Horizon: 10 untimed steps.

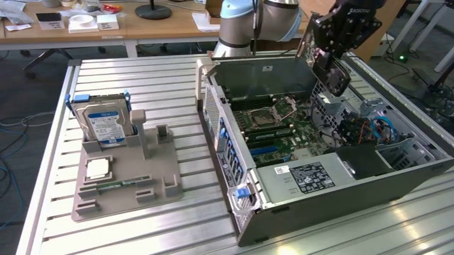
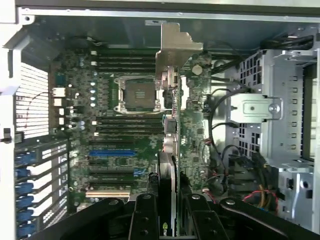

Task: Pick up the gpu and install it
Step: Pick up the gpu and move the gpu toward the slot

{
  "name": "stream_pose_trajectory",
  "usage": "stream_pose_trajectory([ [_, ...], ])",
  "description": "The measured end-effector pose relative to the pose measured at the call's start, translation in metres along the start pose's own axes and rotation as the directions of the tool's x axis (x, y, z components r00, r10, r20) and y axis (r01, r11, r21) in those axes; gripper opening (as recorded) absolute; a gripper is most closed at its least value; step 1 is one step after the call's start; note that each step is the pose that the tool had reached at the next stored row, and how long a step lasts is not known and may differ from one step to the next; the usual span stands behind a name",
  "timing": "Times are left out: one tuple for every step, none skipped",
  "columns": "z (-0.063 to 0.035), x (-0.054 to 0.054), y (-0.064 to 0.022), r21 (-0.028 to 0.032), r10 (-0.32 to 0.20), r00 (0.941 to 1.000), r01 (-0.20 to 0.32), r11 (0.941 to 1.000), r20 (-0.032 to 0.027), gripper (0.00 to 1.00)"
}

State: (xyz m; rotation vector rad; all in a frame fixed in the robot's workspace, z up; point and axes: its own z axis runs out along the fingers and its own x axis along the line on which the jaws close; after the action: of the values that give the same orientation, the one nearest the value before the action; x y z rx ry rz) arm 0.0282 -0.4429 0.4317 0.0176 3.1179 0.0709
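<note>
The arm point(image 1: 255, 21) rises from its base at the far edge of the desk point(image 1: 142, 79), behind the open computer case point(image 1: 341, 207). Its upper links run toward the exterior view's right. The black wrist then turns downward over the far corner of the case. From there the tool point(image 1: 328, 57) points almost straight down into the opening.

The tool's fingers point(image 2: 145, 210) are clamped on the gpu point(image 1: 335, 77), one on each flat face of the card. The gpu hangs below the tool in the air, about level with the case's upper rim. It is above the motherboard point(image 1: 277, 127) and apart from it.

In the wrist view the gpu point(image 2: 169, 165) shows edge-on, running straight away from the tool point(image 2: 167, 202). Its silver end bracket point(image 2: 175, 50) is at the far end. The card lines up over the board just beside the processor socket point(image 2: 137, 95), between that socket and the metal drive cage point(image 2: 270, 115).

The case lies on its side with its open face up, and fills the half of the desk on the exterior view's right. Near the desk's edge on the exterior view's left sits a grey holder point(image 1: 135, 180). A hard drive point(image 1: 106, 125) stands upright at the holder's far end, and a narrow green memory stick point(image 1: 122, 185) lies flat nearer its front.
</note>
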Motion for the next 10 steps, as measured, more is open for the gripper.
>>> stream_pose_trajectory([
  [0.0001, -0.004, 0.0001, -0.0001, 0.0, 1.0, 0.0, 1.0, 0.0001, 0.26],
  [0.0002, -0.007, 0.0001, 0.0, 0.0, 1.0, 0.0, 1.0, 0.0, 0.26],
  [0.0003, -0.011, 0.0002, 0.0, 0.0, 1.0, 0.0, 1.0, 0.0, 0.26],
  [0.0003, -0.014, 0.0002, 0.0001, 0.0, 1.0, 0.0, 1.0, 0.0, 0.26],
  [0.0004, -0.017, 0.0003, 0.0, 0.0, 1.0, 0.0, 1.0, 0.0, 0.26],
  [0.0005, -0.02, 0.0003, 0.0001, 0.0, 1.0, 0.0, 1.0, 0.0, 0.26],
  [0.0005, -0.023, 0.0004, 0.0001, 0.0, 1.0, 0.0, 1.0, 0.0, 0.26],
  [0.0006, -0.026, 0.0004, 0.0, 0.0, 1.0, 0.0, 1.0, 0.0, 0.26],
  [0.0007, -0.028, 0.0005, 0.0, 0.0, 1.0, 0.0, 1.0, 0.0, 0.26],
  [0.0007, -0.03, 0.0005, 0.0, 0.0, 1.0, 0.0, 1.0, 0.0, 0.26],
])
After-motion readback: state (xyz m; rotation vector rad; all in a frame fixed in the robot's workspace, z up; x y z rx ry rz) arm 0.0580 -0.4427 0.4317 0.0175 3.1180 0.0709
